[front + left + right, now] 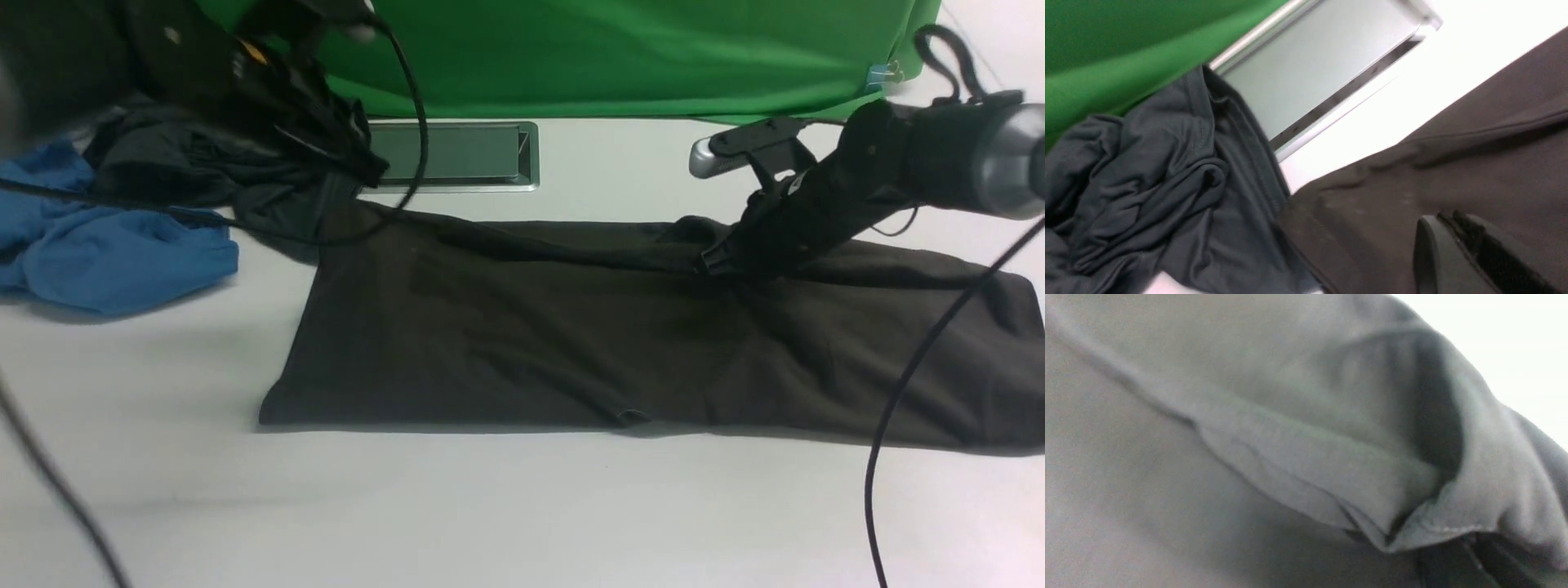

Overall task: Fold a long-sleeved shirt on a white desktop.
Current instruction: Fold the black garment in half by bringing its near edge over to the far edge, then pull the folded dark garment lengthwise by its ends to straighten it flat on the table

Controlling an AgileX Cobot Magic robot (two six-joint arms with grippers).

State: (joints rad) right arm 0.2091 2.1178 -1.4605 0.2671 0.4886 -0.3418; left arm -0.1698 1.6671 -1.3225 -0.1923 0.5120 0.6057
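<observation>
White desktop (522,506) — long-sleeved shirt (531,335), far fold pinched in right claw (717,263).

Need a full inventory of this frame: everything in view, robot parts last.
long-sleeved shirt: one, dark brownish-black, folded lengthwise across the middle of the desktop
white desktop: one, white, under everything
cable hatch: one, silver frame and grey lid, set into the desktop behind the shirt
dark grey garment: one, crumpled, far left, beside the hatch
blue garment: one, blue, bunched at the left edge
green backdrop: one, green cloth, along the far edge
cables: several, black, trailing from both arms
left gripper: one, black, shut, above the shirt's far left corner
right gripper: one, black, shut on a fold of the shirt's far edge
</observation>
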